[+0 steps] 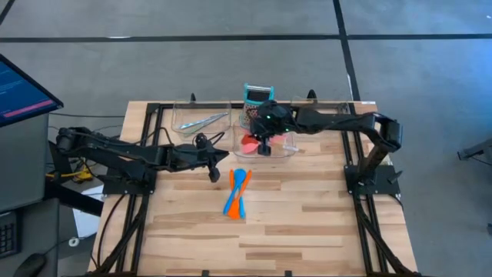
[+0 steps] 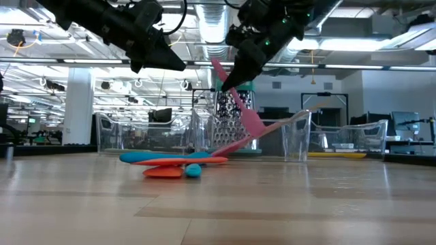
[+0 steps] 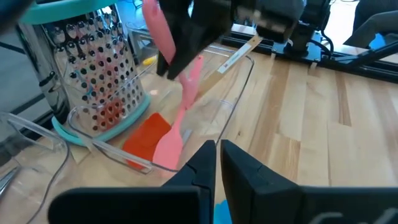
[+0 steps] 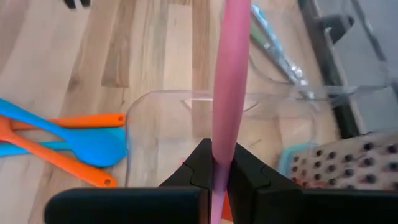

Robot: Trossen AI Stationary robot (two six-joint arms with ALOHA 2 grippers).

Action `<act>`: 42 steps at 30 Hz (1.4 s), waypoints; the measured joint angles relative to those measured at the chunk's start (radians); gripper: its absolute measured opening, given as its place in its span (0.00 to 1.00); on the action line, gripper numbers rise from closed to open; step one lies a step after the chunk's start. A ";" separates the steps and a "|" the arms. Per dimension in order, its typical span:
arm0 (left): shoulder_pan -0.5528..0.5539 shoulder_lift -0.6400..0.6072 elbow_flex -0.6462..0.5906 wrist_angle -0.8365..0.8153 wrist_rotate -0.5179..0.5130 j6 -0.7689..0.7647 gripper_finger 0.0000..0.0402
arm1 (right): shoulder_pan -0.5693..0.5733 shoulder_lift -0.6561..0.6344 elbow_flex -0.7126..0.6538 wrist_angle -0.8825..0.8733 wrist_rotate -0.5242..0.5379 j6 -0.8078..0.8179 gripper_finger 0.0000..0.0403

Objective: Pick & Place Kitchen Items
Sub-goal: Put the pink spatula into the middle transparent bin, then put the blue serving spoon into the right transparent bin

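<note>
My right gripper (image 1: 264, 146) hangs over a clear tray (image 1: 290, 151), shut on a pink spatula (image 2: 248, 112). A red spatula (image 3: 146, 138) with a wooden handle lies in that tray beside the pink blade (image 3: 169, 144). An orange spoon (image 1: 231, 201) and a blue spoon (image 1: 240, 183) lie crossed on the bare wood near the table's middle. Silvery tongs (image 1: 201, 121) lie in a second clear tray (image 1: 181, 115) on the left. My left gripper (image 1: 214, 171) is shut on nothing, above the table just left of the spoons. My right gripper pinches the pink spatula's handle (image 4: 229, 134) between its two fingers; the handle's free end (image 2: 215, 65) sticks out above them. The fingers slant down from above and lie across the handle. The spatula hangs tilted, blade down inside the tray; whether the blade touches the floor, I cannot tell.
A teal-topped perforated grater (image 1: 256, 100) stands at the far edge behind the tray. Dark frame rails run along the table's left and right sides. Bare wood stretches from the spoons to the near edge. A monitor (image 1: 19, 88) stands off the table's left.
</note>
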 joint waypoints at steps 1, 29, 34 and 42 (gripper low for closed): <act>0.000 0.000 0.000 0.000 0.000 0.000 0.03 | 0.004 0.000 0.019 -0.007 0.003 -0.010 0.04; 0.000 0.000 0.001 -0.001 0.000 -0.002 0.03 | -0.044 0.143 0.119 -0.273 -0.160 0.133 0.04; 0.000 0.001 0.001 -0.001 0.000 -0.003 0.03 | -0.065 0.143 0.119 -0.303 -0.159 0.141 0.04; 0.000 0.001 0.001 0.000 0.000 -0.029 0.03 | -0.071 0.143 0.119 -0.310 -0.159 0.139 0.23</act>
